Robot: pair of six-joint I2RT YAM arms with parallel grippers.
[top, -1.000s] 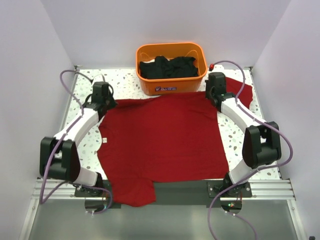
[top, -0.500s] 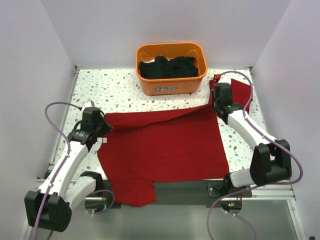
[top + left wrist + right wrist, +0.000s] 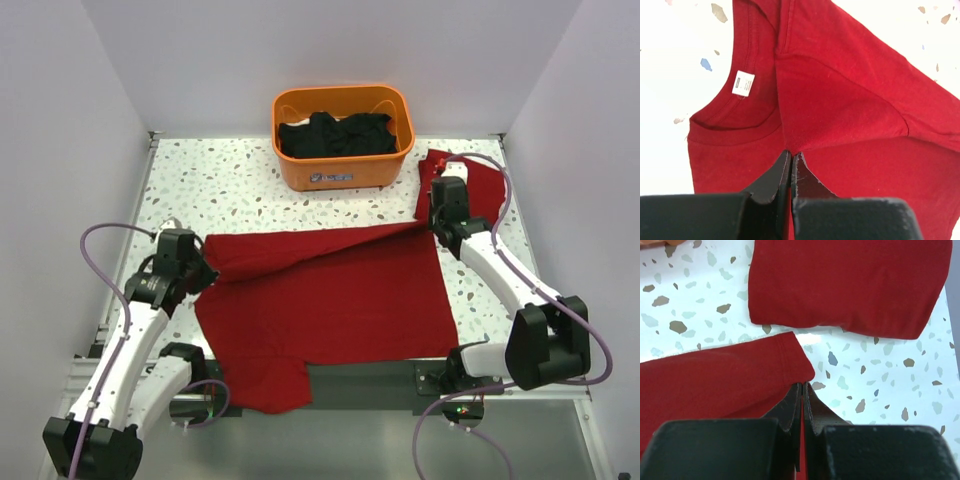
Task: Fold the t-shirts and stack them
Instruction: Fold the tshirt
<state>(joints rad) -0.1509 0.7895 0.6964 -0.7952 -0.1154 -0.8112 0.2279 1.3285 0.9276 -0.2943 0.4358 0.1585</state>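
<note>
A dark-red t-shirt [image 3: 330, 300] lies spread across the table, its near sleeve hanging over the front edge. Its far edge is lifted and folded back toward me. My left gripper [image 3: 203, 271] [image 3: 791, 152] is shut on the cloth near the collar, with the white neck label [image 3: 743, 83] just to its left. My right gripper [image 3: 433, 224] [image 3: 803, 385] is shut on the shirt's far-right hem corner [image 3: 790, 352]. A second t-shirt [image 3: 486, 195] [image 3: 850, 285], folded, lies at the far right, partly behind the right arm.
An orange basket [image 3: 343, 170] holding dark clothes [image 3: 335, 134] stands at the back centre. Bare speckled tabletop [image 3: 220, 185] shows at the back left. White walls close in the left, right and back sides.
Both grippers have drawn back toward the near edge, pulling the shirt's far edge with them. The fold now lies lower over the shirt, baring more tabletop and the folded shirt behind.
</note>
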